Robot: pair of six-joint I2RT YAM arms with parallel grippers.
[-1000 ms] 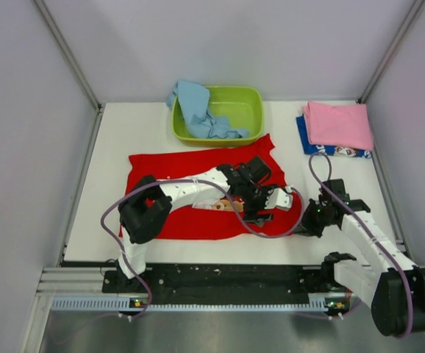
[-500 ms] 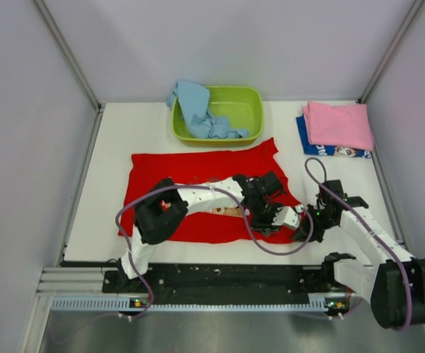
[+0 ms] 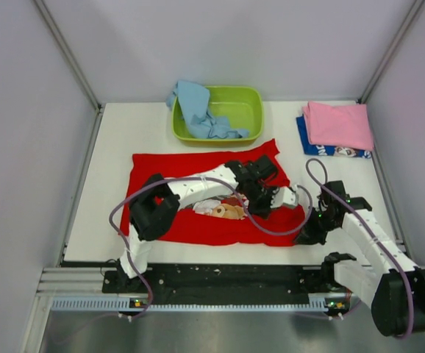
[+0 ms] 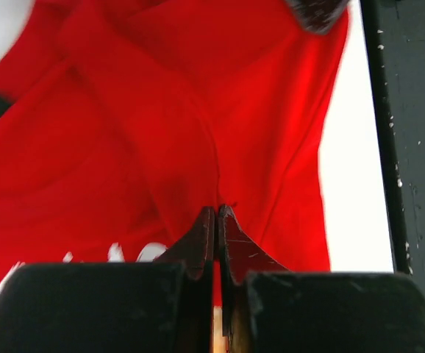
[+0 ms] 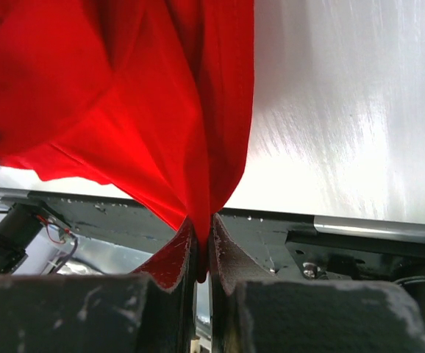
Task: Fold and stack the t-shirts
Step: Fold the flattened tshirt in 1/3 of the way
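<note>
The red tee (image 3: 168, 168) lies spread across the middle of the table (image 3: 106, 154), its long side running left-right, w/ the near-right part bunched and lifted off the surface. A patch of teddy print (image 3: 227, 211) and white lettering shows near the centre, just beside the left arm's wrist.

The left pincer (image 3: 277, 200) reaches across to the right half of the shirt. In the wrist view its fingers (image 4: 206, 234) are pressed tight together w/ a ridge of red cloth pinched between them, so it is clenched on the red tee. The right pincer (image 3: 309, 234) sits at the shirt's near-right corner, close to the table's front edge. Its tips (image 5: 201, 229) are likewise squeezed together on a gathered fold of the red tee, and the fabric fans out from that grip in deep creases.

At the back, a light blue tee (image 3: 192, 103) hangs crumpled over the left rim of the lime green basin (image 3: 251, 110) (part inside, part draped out). In the far-right corner a folded pink tee (image 3: 337, 123) rests on top of a dark blue tee (image 3: 306, 141), of which only the left and near edges show.
</note>
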